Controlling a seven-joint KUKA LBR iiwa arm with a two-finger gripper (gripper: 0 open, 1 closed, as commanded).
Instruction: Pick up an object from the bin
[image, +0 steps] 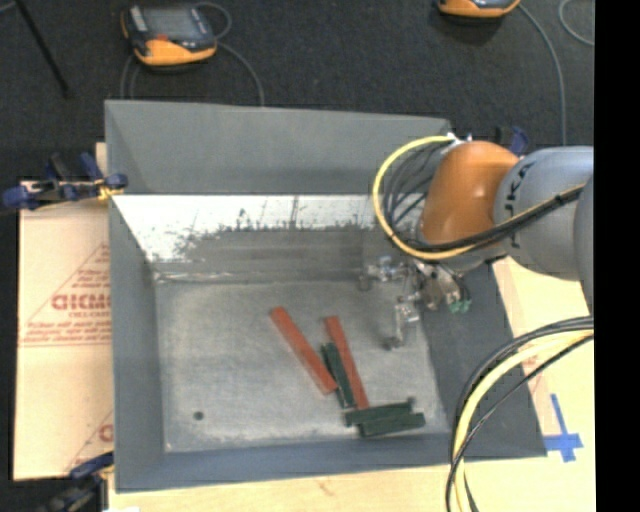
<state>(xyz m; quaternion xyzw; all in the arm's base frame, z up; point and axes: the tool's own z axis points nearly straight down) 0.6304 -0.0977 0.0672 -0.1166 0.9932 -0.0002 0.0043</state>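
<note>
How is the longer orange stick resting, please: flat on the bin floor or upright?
Flat: the longer orange stick shows its whole length, stretched diagonally along the bin floor left of the gripper.

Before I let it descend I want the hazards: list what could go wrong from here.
The gripper hangs beside the bin's right wall, off the sticks; a straight descent would likely meet bare floor or scrape that wall.
The right-hand red stick and the dark green stick overlap; a grasp may drag both or slip.
The dark green bar lies near the front wall, leaving little room.
</note>
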